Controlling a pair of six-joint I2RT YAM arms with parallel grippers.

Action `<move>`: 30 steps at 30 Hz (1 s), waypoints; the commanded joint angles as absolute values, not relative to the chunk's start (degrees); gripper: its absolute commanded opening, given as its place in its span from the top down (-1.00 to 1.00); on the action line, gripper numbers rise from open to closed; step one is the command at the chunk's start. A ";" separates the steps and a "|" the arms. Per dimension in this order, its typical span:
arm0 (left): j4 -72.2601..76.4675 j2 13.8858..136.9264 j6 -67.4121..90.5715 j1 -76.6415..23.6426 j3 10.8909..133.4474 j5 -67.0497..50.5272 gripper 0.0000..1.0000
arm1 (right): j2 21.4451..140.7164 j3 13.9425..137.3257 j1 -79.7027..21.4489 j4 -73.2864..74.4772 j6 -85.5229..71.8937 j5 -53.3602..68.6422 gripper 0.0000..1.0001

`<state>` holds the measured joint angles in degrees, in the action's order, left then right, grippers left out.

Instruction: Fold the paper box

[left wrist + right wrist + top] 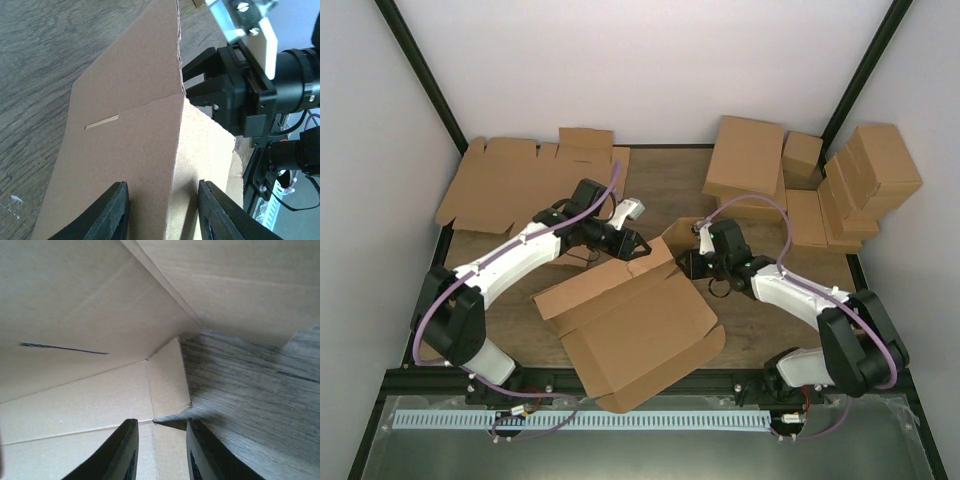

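The paper box (640, 340) lies askew at the middle of the table's (670, 190) near edge, between the two arm bases. Its base panel is flat and one long wall (605, 283) stands up along the far side. We judge the step in hand to be squaring the wall's end nearest the right arm, so that the small corner tab (167, 385) turns inward.

The left gripper (162, 207) sits astride the wall's top edge, one finger on the outer face and one on the inner. We cannot tell whether the pads press the board or only bracket it. The right gripper (160, 445) has its fingers spread; the tab's lower edge lies between them and, as far as we can see, is pinched by neither.

To do this well, we would make the left arm the anchor, holding the wall upright on its crease without dragging it, since the base merely lies on the wood and could slide. The right fingers should meet the tab near its crease, not its free tip, and push it round along the scored line so that it bends there and not across the panel. Thin board buckles readily, so a light, even push suits. The stacked flat blanks (510, 185) at the far left corner and the closed boxes (840, 185) at the far right stand well apart.
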<state>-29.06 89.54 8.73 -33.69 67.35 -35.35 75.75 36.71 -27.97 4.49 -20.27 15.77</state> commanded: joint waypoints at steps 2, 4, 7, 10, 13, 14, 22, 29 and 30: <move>-32.85 90.04 8.25 -34.01 66.40 -32.63 0.21 | 78.32 39.44 -26.98 3.11 -24.08 14.60 0.56; -32.78 90.04 8.34 -34.01 66.47 -32.59 0.21 | 78.38 37.90 -27.00 0.09 -24.49 13.39 0.64; -32.60 90.07 8.51 -34.01 66.62 -32.61 0.21 | 78.97 35.00 -27.00 -6.18 -24.09 11.59 0.67; -32.94 89.86 8.29 -34.01 66.76 -32.71 0.21 | 80.88 34.78 -27.01 -8.59 -24.41 7.84 0.67; -32.83 89.42 8.26 -34.01 66.78 -33.52 0.21 | 82.69 34.25 -26.98 -10.94 -25.69 4.17 0.81; -32.91 89.31 8.22 -34.01 66.82 -33.68 0.21 | 83.21 34.01 -26.98 -11.63 -26.38 3.23 0.91; -35.46 89.06 7.22 -34.01 68.67 -33.63 0.21 | 84.75 31.01 -26.98 -16.25 -29.50 4.01 0.99; -36.24 88.27 7.09 -34.02 68.77 -34.01 0.21 | 88.53 30.43 -26.98 -18.29 -29.44 8.50 0.99; -36.35 88.25 6.99 -34.01 68.69 -33.91 0.21 | 88.99 30.35 -27.00 -18.69 -29.40 9.52 0.99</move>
<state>-32.36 89.06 8.16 -33.76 68.47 -34.74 87.20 30.87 -27.44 -15.38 -29.04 6.63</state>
